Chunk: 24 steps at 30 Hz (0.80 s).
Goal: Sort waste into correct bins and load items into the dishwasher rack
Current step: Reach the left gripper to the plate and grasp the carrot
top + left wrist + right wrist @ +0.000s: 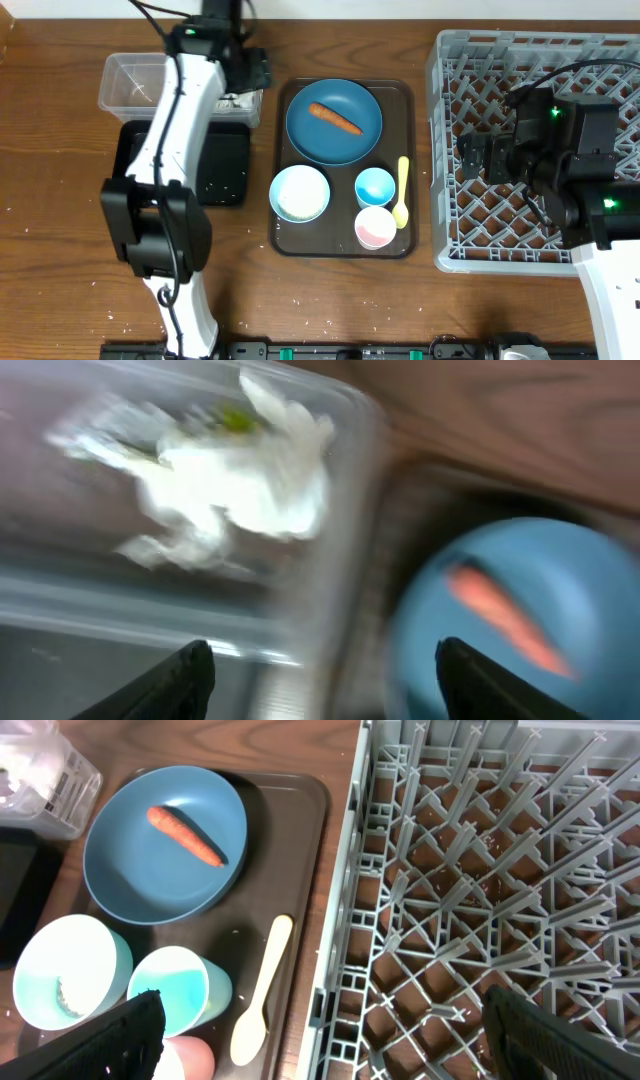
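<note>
I saw my left gripper (pixel 325 660) left of the plate (pixel 333 122), my right gripper (pixel 322 1005) right of it, the 2 spread wide, empty.

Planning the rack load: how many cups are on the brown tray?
2. The light blue cup sits between the white bowl and yellow spoon; the pink cup is next to it, nearer the robot. None seems hidden.

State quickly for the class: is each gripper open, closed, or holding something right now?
Left gripper: open, jaws wide apart, holding nothing.
Right gripper: open, jaws wide apart, holding nothing.
</note>
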{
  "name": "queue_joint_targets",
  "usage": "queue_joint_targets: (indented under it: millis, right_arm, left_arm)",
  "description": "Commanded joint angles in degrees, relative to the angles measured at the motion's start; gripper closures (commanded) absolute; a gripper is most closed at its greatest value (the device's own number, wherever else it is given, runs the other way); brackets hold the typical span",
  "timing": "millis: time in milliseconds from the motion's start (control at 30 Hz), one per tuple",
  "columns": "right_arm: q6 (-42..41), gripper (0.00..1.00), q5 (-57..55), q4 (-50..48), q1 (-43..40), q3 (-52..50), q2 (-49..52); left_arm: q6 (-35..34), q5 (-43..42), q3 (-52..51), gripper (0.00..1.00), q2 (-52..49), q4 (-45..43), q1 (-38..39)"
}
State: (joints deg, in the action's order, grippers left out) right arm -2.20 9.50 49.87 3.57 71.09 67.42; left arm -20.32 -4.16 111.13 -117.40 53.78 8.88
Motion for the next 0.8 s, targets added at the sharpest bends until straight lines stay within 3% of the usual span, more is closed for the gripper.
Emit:
queue_joint_targets:
  millis: [0, 233, 600, 767]
  right_arm:
    - [-0.5, 0.01, 0.7, -0.1, -0.2, 1.0, 0.7]
    - [-0.5, 0.01, 0.7, 0.2, -0.2, 1.0, 1.5]
    - [-0.5, 0.01, 0.6, 1.0, -0.2, 1.0, 1.6]
    - [-0.5, 0.01, 0.6, 1.8, -0.2, 1.0, 1.6]
  left_arm:
    - [-13.3, -3.7, -1.4, 0.26, -0.6, 0.3, 4.6]
    - [-16.9, 5.4, -3.8, 0.27, -6.7, -6.3, 12.8]
    - [-19.5, 6.4, -3.8, 0.26, -16.3, -18.6, 14.1]
    - [-19.4, 6.1, -3.8, 0.27, -19.0, -20.0, 14.6]
